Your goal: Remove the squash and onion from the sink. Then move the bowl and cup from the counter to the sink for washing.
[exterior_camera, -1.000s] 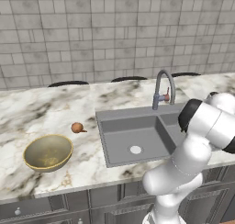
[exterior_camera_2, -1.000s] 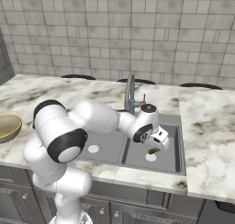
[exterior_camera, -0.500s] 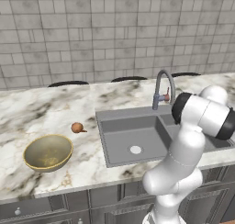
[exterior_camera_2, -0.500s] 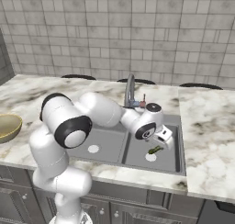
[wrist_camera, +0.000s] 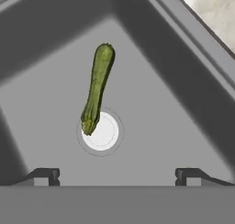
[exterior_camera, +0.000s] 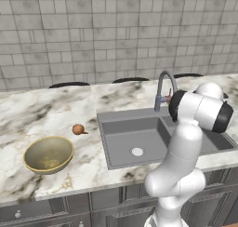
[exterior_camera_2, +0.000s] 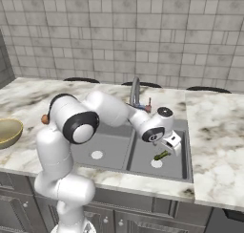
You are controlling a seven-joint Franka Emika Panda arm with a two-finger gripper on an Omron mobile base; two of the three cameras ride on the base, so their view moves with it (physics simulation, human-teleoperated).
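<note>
The slim dark green squash [wrist_camera: 96, 87] lies on the floor of the sink's right basin [exterior_camera_2: 181, 153], one end over the white drain hole [wrist_camera: 102, 132]. In the right base view the squash [exterior_camera_2: 161, 155] sits just under my gripper [exterior_camera_2: 167, 148]. My gripper [wrist_camera: 117, 176] hangs above it, open, with nothing between its fingertips [wrist_camera: 46, 175]. The reddish-brown onion [exterior_camera: 78, 129] rests on the counter left of the sink [exterior_camera: 121, 142]. The olive-gold bowl [exterior_camera: 49, 154] stands in front of the onion, near the counter's front edge. The cup is out of view.
A curved metal faucet [exterior_camera: 162, 86] rises behind the divider between the two basins, close to my forearm. The left basin [exterior_camera_2: 112, 148] holds just its drain hole [exterior_camera: 137, 151]. Marble counter [exterior_camera_2: 214, 127] stretches to the right of the sink, with a tiled wall behind.
My arm's elbow has swung up and toward the sink, while the hand has stayed over the right basin. The squash, onion and bowl have not moved.
</note>
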